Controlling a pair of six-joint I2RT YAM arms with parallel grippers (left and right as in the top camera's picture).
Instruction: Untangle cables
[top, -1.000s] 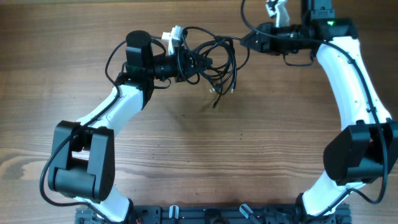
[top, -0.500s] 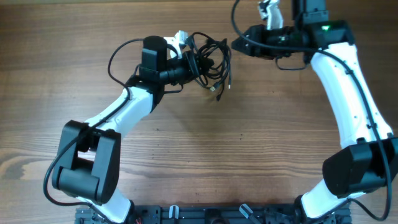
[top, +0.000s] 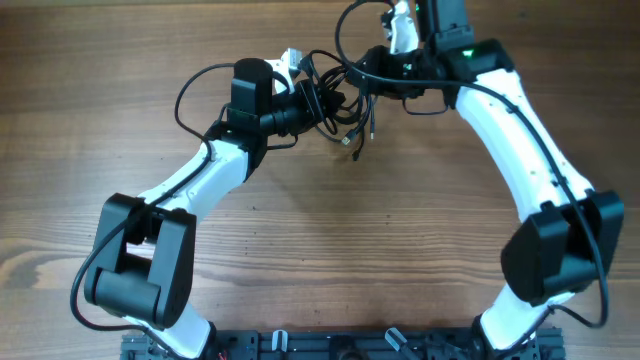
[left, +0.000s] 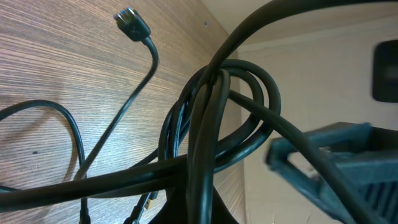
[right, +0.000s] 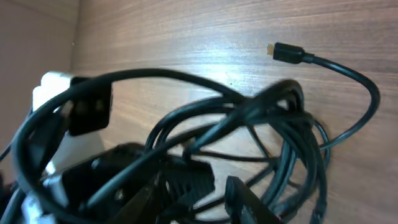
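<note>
Toward the far edge of the wooden table (top: 320, 230), near centre, the cables (top: 340, 100) form one tangled clump, plug ends trailing loose. The left gripper (top: 300, 98) is clamped tight on the clump's left side. The right gripper (top: 368, 68) meets its right side, jaws part-open, gripping nothing discernible.

Thin black cables (top: 324, 98) in one tangled, loosely looped bunch, possibly aloft.

blocked: cables (top: 327, 96) knot, far middle | open: table (top: 350, 230) nearer half
</note>
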